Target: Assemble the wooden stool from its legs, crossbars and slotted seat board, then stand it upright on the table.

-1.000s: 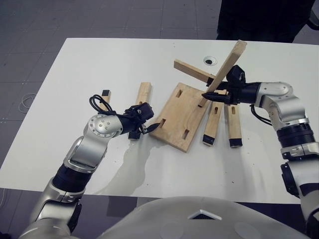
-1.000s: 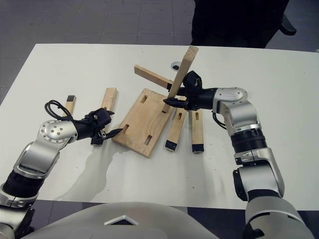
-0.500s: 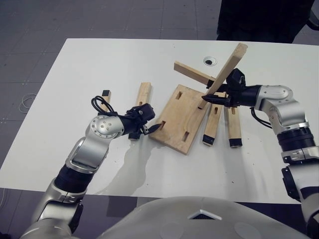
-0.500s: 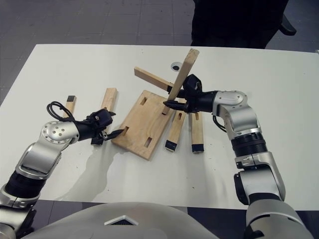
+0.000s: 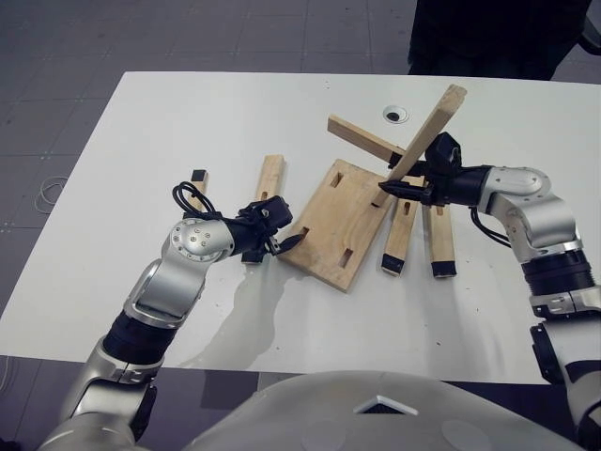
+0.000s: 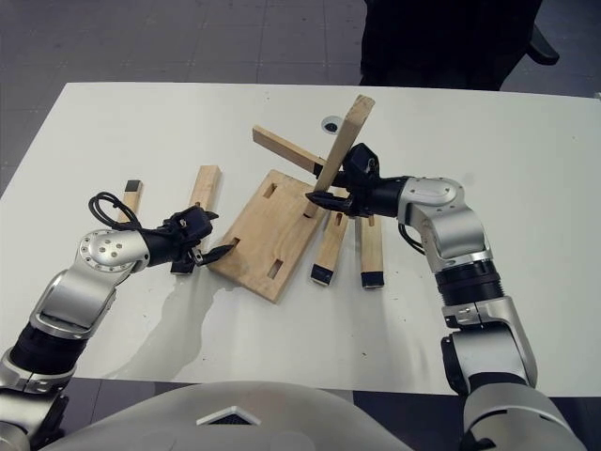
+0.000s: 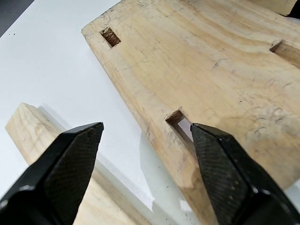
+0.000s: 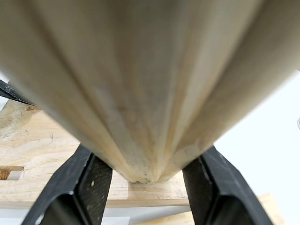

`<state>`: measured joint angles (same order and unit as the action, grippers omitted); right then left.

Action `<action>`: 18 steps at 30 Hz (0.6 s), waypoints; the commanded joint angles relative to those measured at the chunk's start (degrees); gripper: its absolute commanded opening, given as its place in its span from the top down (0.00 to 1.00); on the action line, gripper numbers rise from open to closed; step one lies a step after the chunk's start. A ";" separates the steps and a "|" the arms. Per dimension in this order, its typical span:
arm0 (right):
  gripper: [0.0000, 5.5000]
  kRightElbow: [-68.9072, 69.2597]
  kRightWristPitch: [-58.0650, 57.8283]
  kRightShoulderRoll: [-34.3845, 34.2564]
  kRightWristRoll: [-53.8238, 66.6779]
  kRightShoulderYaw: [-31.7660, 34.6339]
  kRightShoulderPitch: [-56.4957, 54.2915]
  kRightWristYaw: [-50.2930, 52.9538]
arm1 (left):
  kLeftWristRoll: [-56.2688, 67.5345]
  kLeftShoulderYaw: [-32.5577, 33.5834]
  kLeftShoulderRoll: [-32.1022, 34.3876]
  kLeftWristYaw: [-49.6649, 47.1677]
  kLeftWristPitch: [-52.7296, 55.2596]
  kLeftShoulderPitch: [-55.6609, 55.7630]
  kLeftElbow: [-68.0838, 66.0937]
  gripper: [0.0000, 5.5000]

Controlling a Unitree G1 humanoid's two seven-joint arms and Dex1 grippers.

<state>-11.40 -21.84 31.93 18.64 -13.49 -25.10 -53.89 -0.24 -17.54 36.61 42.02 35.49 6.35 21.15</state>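
The slotted seat board (image 5: pixel 340 218) lies flat mid-table, its near-left edge slightly lifted. My left gripper (image 5: pixel 287 239) is open at that edge, one finger at the board's corner slot (image 7: pixel 180 125). My right gripper (image 5: pixel 387 186) is shut on a wooden leg (image 5: pixel 428 127) that leans steeply over the board's far-right slot, its foot at the board. A loose piece with a black end lies on the table behind that leg. In the right wrist view the leg (image 8: pixel 140 75) sits between the black fingers (image 8: pixel 89 187) above the board (image 8: pixel 33 136).
Two loose legs (image 5: pixel 401 232) (image 5: pixel 439 237) with black feet lie right of the board, under my right forearm. Another leg (image 5: pixel 269 176) and a shorter piece (image 5: pixel 198 181) lie left of it. A cable hole (image 5: pixel 396 115) is at the table's far side.
My right gripper has shifted the held leg slightly down and left toward the board's far-right slot. The left gripper stays open at the board's edge, almost unmoved.
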 commanded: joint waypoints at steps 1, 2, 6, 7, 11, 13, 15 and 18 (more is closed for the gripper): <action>0.63 -0.57 -4.35 -0.63 -2.57 -2.65 4.27 0.24 | -0.05 0.17 0.13 -0.24 0.14 -0.01 0.29 0.37; 0.63 -0.22 -4.54 -0.77 -2.24 -2.41 4.33 0.35 | -0.04 0.25 0.13 -0.30 0.13 -0.06 0.32 0.37; 0.63 1.63 -5.18 -1.28 -1.46 -1.21 3.77 0.92 | -0.53 1.27 -0.78 -2.21 -0.50 0.18 -0.02 0.37; 0.63 2.06 -5.29 -1.49 -1.33 -0.82 3.47 1.17 | -0.53 1.33 -0.84 -2.45 -0.59 0.25 -0.09 0.37; 0.63 3.03 -5.90 -2.01 -0.89 0.33 2.50 1.73 | -0.34 1.22 -0.74 -2.69 -0.67 0.19 -0.08 0.37; 0.63 3.29 -6.25 -2.13 -0.91 0.63 2.52 1.64 | -0.25 1.19 -0.70 -2.63 -0.71 0.30 -0.19 0.37; 0.63 3.95 -6.76 -2.30 -0.76 0.87 2.75 1.56 | -0.17 1.17 -0.65 -2.54 -0.75 0.27 -0.14 0.37; 0.63 4.94 -7.51 -2.64 -0.58 1.19 2.65 1.63 | -0.09 1.15 -0.55 -2.40 -0.72 0.18 0.04 0.37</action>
<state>-6.54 -26.77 30.01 18.31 -11.31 -23.95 -51.91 -0.30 -16.75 35.86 39.57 35.05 6.37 21.14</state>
